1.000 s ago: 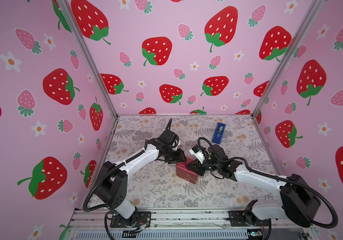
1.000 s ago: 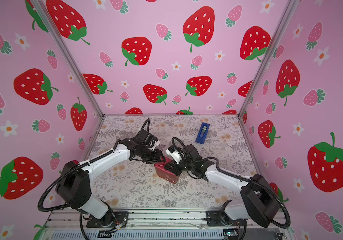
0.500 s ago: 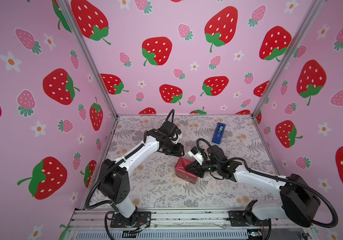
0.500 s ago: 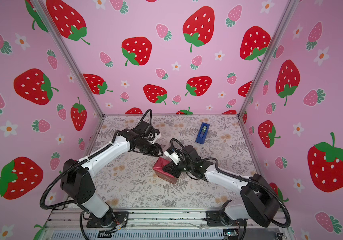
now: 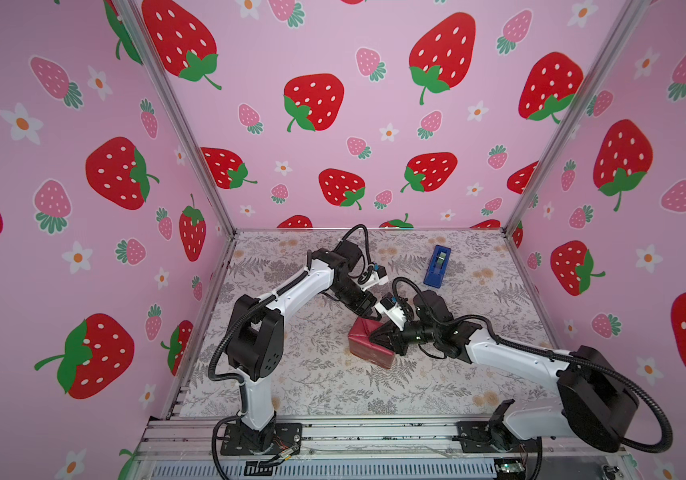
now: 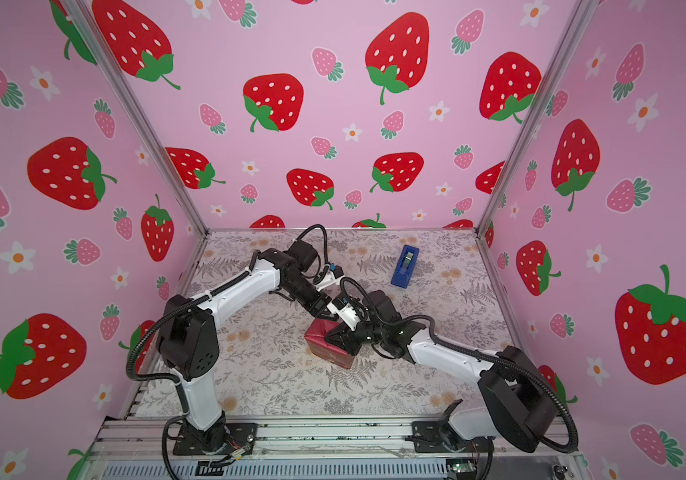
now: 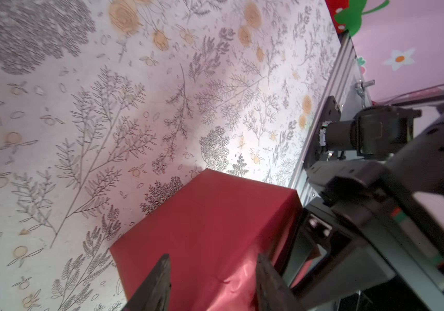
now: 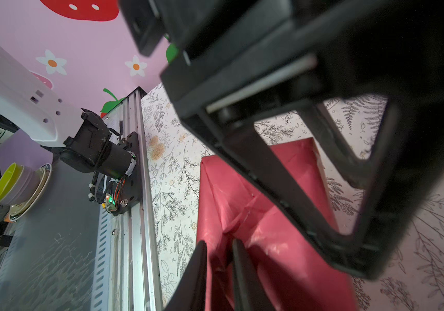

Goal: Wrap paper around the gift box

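The gift box is hidden inside the maroon paper (image 5: 368, 347), which is folded round it into a package (image 6: 324, 347) mid-table in both top views. My left gripper (image 5: 374, 316) hovers over the package's far top edge. In the left wrist view it (image 7: 212, 266) is open, its fingers straddling a crinkled fold with nothing gripped. My right gripper (image 5: 378, 337) is at the package's right end. In the right wrist view it (image 8: 219, 258) is shut on a raised flap of paper (image 8: 226, 215). One left finger (image 8: 282, 188) crosses close above the package.
A bright-blue tape dispenser (image 5: 437, 266) lies at the back right of the floral mat (image 5: 312, 386). Pink strawberry walls close in three sides. An aluminium rail (image 5: 374, 432) runs along the front edge. The two wrists nearly touch over the package.
My left gripper lifted back from the package half a second ago and has now come down to its top edge again. The right gripper has stayed pinched at the right end.
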You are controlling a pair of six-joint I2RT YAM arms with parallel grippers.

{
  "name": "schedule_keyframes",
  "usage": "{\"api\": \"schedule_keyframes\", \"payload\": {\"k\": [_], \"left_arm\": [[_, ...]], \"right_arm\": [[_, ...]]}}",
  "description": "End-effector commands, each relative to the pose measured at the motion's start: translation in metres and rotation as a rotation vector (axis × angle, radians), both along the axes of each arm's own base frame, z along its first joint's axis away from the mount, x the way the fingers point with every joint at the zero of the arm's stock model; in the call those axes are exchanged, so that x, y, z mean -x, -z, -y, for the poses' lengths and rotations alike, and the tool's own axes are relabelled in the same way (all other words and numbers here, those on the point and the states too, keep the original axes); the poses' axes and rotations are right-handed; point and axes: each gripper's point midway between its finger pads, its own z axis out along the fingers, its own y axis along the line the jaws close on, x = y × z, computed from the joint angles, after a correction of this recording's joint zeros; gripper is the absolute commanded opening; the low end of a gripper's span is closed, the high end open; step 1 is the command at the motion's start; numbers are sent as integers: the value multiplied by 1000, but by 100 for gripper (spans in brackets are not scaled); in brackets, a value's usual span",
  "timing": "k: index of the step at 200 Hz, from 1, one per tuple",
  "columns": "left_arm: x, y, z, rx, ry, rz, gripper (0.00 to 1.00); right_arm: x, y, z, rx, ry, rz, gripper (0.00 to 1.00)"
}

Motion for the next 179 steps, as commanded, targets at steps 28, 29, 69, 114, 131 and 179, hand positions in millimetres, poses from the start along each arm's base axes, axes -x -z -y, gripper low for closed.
{"api": "schedule_keyframes", "payload": {"k": [28, 29, 69, 114, 131, 179], "left_arm": [[35, -13, -9, 61, 159, -66, 55], [35, -12, -9, 60, 161, -67, 55], [47, 6, -24, -39, 164, -132, 54], [50, 23, -40, -148, 121, -140, 50], [49, 32, -46, -197, 100, -144, 50], [55, 44, -53, -282, 78, -150, 47]], "right_arm": [[25, 57, 22, 191, -21, -151, 23], [25, 57, 22, 192, -21, -151, 23], [23, 55, 22, 194, -17, -143, 26], [24, 49, 22, 186, -39, -109, 27], [25, 45, 21, 177, -56, -98, 29], [22, 17, 18, 137, -44, -67, 41]]}}
